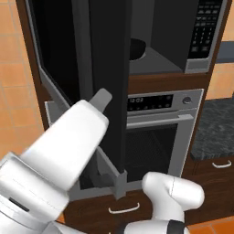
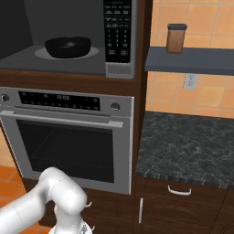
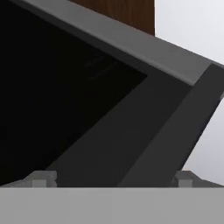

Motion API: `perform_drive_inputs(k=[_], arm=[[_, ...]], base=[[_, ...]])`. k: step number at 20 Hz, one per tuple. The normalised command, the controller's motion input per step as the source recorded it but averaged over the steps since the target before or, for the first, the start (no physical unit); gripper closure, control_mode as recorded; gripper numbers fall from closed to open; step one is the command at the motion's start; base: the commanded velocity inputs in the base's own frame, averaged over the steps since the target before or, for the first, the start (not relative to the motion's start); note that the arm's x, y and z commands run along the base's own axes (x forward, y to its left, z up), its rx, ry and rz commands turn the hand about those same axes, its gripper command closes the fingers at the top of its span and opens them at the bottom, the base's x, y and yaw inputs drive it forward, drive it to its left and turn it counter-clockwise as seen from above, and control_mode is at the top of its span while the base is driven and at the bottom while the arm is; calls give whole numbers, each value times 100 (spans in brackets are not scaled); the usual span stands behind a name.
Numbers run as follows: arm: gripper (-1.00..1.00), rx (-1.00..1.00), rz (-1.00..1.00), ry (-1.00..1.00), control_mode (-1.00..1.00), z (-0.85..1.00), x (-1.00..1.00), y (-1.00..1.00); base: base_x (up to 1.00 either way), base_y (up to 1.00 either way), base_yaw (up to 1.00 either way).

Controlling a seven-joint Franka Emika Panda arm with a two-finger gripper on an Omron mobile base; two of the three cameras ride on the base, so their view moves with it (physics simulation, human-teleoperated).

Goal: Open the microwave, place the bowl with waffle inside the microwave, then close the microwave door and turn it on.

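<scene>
The microwave (image 2: pixel 119 68) stands with its cavity exposed, and the microwave door (image 1: pixel 108 77) is swung wide out to the left. Inside, the black bowl (image 2: pixel 68 46) rests on the round turntable; its dark rim (image 1: pixel 136 49) also peeks past the door's edge. The waffle is hidden below the bowl's rim. My gripper (image 3: pixel 113 179) is open, its two fingertips (image 3: pixel 42 179) far apart with nothing between them. It sits very close to the door's dark glass and grey frame (image 3: pixel 144 43). My white arm (image 1: pixel 68 146) reaches up towards the door from the lower left.
Below the microwave is a silver oven (image 2: pixel 68 137) with a bar handle. To the right lie a dark stone counter (image 2: pixel 187 146) and a shelf (image 2: pixel 192 59) carrying a brown jar (image 2: pixel 176 38). Wooden drawers (image 1: pixel 123 209) run along the bottom.
</scene>
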Motion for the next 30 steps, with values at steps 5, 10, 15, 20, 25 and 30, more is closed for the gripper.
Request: perform_drive_inputs(k=[5,10,15,20,25,30], arm=[[-100,13,-9,-3,-100,0,50,-44],[-100,5,-14,1,-100,0,75,-15],[-100,1,-6,2,-100,0,75,0],[-100,0,-3,0,-100,0,70,0],[-100,0,-2,0,-100,0,80,-2],[-100,2,-1,0,-100,0,95,-26]], base=[[0,0,0],[0,0,0],[0,0,0],[0,0,0],[0,0,0],[0,0,0]])
